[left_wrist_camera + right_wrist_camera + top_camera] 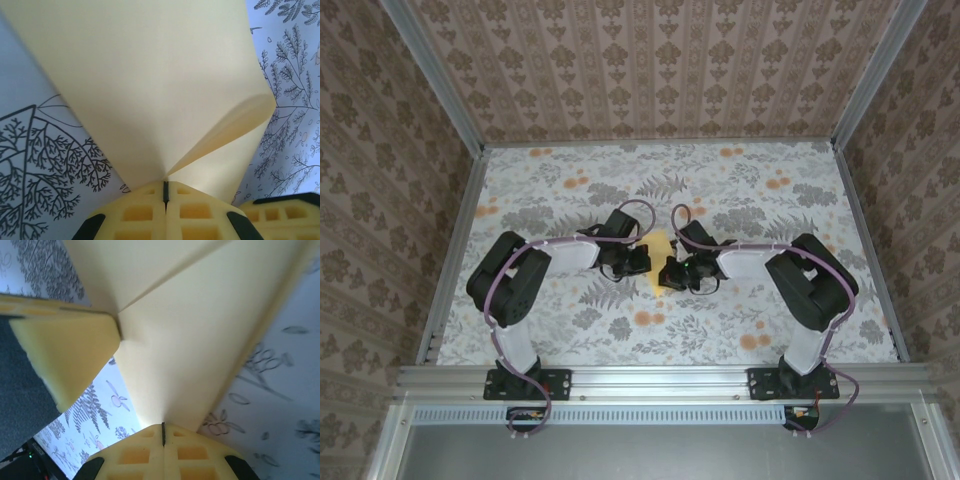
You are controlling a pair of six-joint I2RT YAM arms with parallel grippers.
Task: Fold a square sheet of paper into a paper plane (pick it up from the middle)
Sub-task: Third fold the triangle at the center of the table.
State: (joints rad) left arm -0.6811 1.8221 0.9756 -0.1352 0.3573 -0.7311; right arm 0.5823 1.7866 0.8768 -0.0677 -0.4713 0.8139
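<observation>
The square sheet of paper (660, 258), pale yellow, hangs just above the middle of the table between the two grippers. In the left wrist view the sheet (150, 85) fans up from my left gripper (165, 184), which is shut on its edge, and one flap curls over at the right. My right gripper (163, 427) is shut on another edge of the sheet (200, 335), where a straight crease runs up to the right. The left gripper's fingers (65, 355) pinch the paper close by. No paper plane is in view. From above, the left gripper (638, 262) and right gripper (674, 274) nearly touch.
The table (740, 200) carries a grey leaf print with small orange flower blotches (642, 319). Metal rails (450, 250) run along its left and right sides, with patterned walls behind. The two arm bases (525, 382) are bolted at the near edge.
</observation>
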